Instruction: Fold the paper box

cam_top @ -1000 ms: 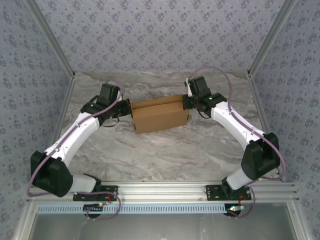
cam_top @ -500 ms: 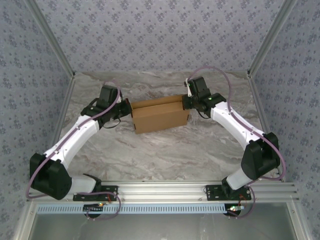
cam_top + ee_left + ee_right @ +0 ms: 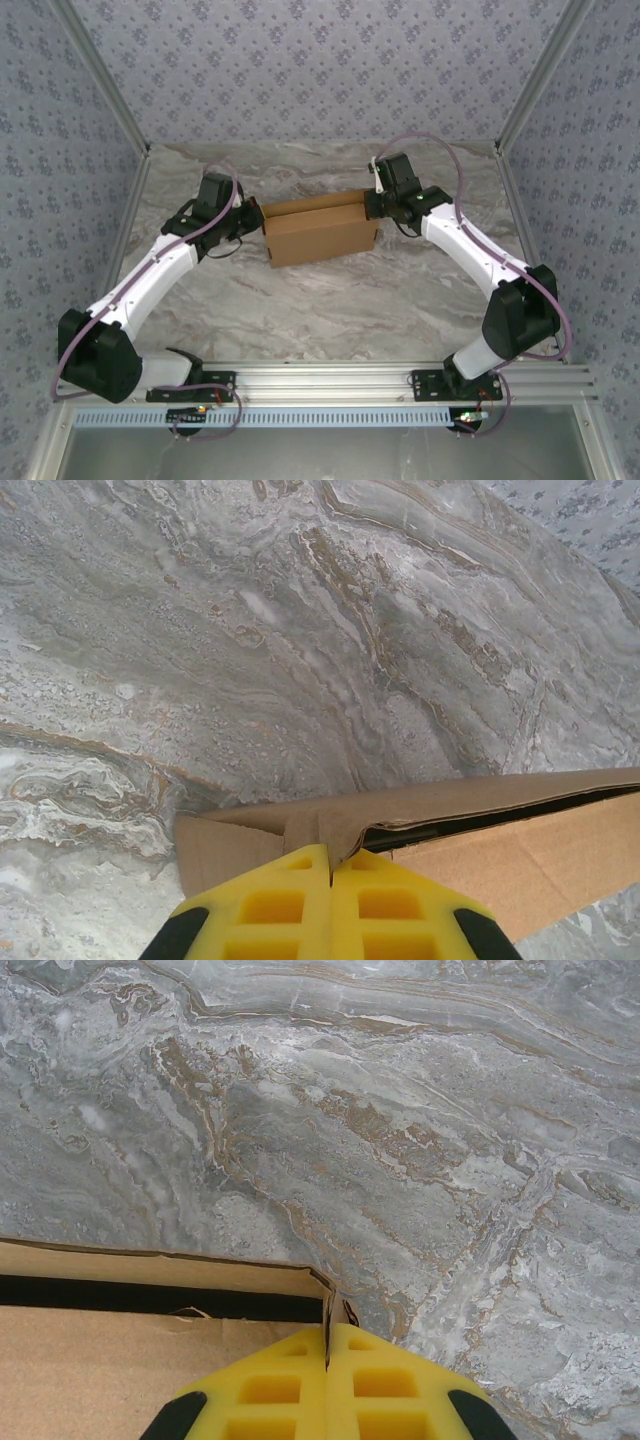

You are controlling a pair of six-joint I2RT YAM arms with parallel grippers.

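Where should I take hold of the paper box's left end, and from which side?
Pinch the end flap jutting from the left end of the paper box, coming from the left. It is a single thin sheet standing clear of the walls; the left gripper looks shut on it.

The paper box [image 3: 318,232] stands mid-table and blocks the centre. The left gripper [image 3: 249,214] takes up its left end and the right gripper [image 3: 372,205] its right end, both with fingers pressed together right at the cardboard. Their arms slant across either side of the table [image 3: 330,310]. Bare marble lies open in front of the box toward the arm bases. A narrower strip runs free behind it to the back wall [image 3: 320,70]. Side walls and slanting metal posts [image 3: 528,90] hem in the rest.
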